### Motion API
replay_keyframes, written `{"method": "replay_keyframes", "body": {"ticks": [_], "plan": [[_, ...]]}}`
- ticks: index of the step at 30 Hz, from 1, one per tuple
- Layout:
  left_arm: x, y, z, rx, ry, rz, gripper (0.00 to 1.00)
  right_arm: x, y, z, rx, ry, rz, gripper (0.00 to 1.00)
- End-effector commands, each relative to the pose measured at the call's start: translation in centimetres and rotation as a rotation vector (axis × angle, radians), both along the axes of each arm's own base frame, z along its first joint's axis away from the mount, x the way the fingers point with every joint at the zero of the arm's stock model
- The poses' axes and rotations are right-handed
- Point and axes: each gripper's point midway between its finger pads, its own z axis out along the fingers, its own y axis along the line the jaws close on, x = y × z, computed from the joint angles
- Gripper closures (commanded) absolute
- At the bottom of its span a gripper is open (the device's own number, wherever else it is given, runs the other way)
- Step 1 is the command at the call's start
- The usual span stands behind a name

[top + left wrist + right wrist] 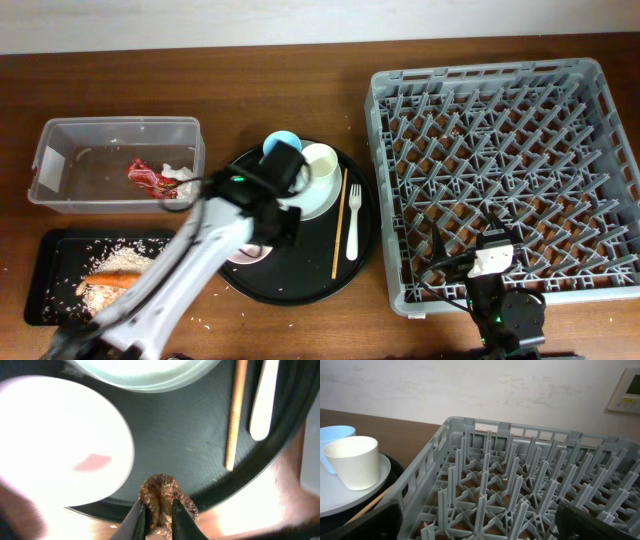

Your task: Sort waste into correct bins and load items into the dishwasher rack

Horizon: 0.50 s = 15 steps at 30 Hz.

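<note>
Left wrist view: the small brown lump (165,494) is pinched in the left hand (159,512) near the round black tray's (200,440) six o'clock rim, and a firm grip is advised toward the shallow black tray (38,300) at eight o'clock.

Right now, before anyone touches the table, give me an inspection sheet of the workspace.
Surface: brown wooden table.
Job's things: crumpled red foil wrapper and white tissue in clear plastic tub; orange carrot and beige rice scraps in shallow black rectangular tray; light blue cup, cream cup, round white plate, small pale pink bowl, white plastic fork on large round black tray; grey pegged plastic rack, nothing seen inside.
Clutter: thin wooden stick beside the fork.
Grippers: left gripper shut on small brown lump; right gripper open, facing the rack.
Cables: black cable beside right arm.
Surroundings: pale wall.
</note>
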Motion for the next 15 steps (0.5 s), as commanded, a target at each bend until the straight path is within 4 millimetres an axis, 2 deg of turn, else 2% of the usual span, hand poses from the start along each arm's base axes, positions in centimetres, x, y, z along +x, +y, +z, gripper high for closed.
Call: {"method": "replay_keyframes", "body": {"ticks": [1,2,4,5,7,9,10,11,12,13,15], "plan": [[1.4,7.7,4.0,0.050,-0.118,0.225,1.00,0.0,0.1,-0.3,0.000,0.005,0.004,0.01],[1.2,12.7,4.6,0.104,-0.118,0.432,0.99,0.0,0.1,-0.3,0.000,0.005,0.004,0.01],[0.8,16.3,3.9,0.134,-0.092,0.579,0.99,0.0,0.1,-0.3,0.000,0.005,0.004,0.01],[0.2,18.8,3.2,0.167,-0.080,0.682,0.99,0.0,0.1,-0.3,0.000,0.005,0.004,0.01],[-1.1,22.9,1.0,0.221,-0.055,0.834,0.98,0.0,0.1,-0.3,0.000,0.005,0.004,0.01],[-2.6,25.7,-1.3,0.283,-0.042,0.929,0.98,0.0,0.1,-0.3,0.000,0.005,0.004,0.01],[-3.5,26.7,-2.7,0.289,-0.026,0.988,0.93,0.0,0.1,-0.3,0.000,0.005,0.004,0.01],[-4.0,26.8,-4.0,0.244,-0.011,1.025,0.90,0.0,0.1,-0.3,0.000,0.005,0.004,0.01],[-4.3,27.0,-4.5,0.237,-0.007,1.041,0.59,0.0,0.1,-0.3,0.000,0.005,0.004,0.01],[-4.3,27.0,-4.6,0.234,-0.004,1.043,0.39,0.0,0.1,-0.3,0.000,0.005,0.004,0.01],[-4.2,26.8,-4.6,0.218,-0.003,1.042,0.18,0.0,0.1,-0.3,0.000,0.005,0.004,0.01]]}}
